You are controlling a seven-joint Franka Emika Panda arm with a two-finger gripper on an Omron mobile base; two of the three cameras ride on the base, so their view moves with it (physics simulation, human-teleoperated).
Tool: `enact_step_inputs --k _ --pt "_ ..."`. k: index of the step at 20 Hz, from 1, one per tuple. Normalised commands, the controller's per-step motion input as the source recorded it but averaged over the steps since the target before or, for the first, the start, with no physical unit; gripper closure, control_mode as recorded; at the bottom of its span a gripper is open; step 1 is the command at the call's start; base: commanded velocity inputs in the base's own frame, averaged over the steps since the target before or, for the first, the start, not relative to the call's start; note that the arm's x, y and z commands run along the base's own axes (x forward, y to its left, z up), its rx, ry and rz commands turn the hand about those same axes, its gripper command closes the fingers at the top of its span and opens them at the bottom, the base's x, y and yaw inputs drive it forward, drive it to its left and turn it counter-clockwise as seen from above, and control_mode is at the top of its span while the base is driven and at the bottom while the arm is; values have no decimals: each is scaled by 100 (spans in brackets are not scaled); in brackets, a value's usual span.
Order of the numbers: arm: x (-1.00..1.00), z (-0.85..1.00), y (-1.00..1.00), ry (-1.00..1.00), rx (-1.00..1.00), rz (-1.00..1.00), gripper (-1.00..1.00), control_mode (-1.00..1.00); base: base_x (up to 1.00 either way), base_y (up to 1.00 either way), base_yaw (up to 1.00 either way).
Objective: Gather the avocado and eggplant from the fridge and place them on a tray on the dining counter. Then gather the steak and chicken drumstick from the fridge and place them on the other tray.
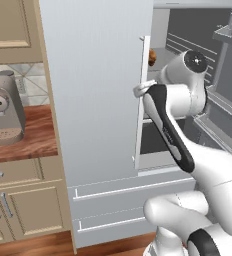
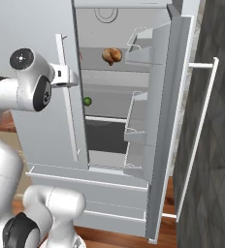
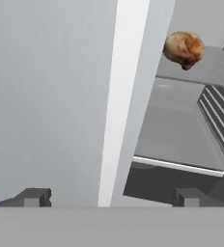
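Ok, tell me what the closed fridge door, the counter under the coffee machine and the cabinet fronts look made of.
Closed fridge door: looks like brushed metal, pale grey with faint vertical streaks and a soft sheen. Counter: reddish-brown wood, going by its grain lines, with a slight gloss. Cabinet fronts: probably painted wood, flat beige and matte, with framed panels and metal-looking handles.

One fridge (image 2: 46, 29) stands with one door (image 2: 175, 121) swung open and one closed. Inside lie one chicken drumstick (image 2: 112, 55) on an upper shelf and one small green avocado (image 2: 87, 101) on the shelf below. The open door carries three door bins (image 2: 143, 48) and one long bar handle (image 2: 201, 131). One coffee machine (image 1: 5, 112) sits on one wooden counter (image 1: 35, 142), above two cabinet doors (image 1: 30, 210) and one drawer (image 1: 15, 174).
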Motion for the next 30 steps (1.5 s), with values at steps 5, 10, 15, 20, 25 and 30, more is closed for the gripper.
enact_step_inputs --k 5,10,15,20,25,30 --pt "28 -8 8 -5 0 1 -100 -100 0 0 0" --pt "29 -3 15 -1 -1 -1 -100 -100 0 0 0" --pt "31 0 6 0 -2 -2 -100 -100 0 0 0" --pt "34 0 0 0 -1 0 -100 -100 0 0 0" --pt "26 0 0 0 0 0 -100 -100 0 0 0" --pt "26 0 0 0 0 0 -100 -100 0 0 0"
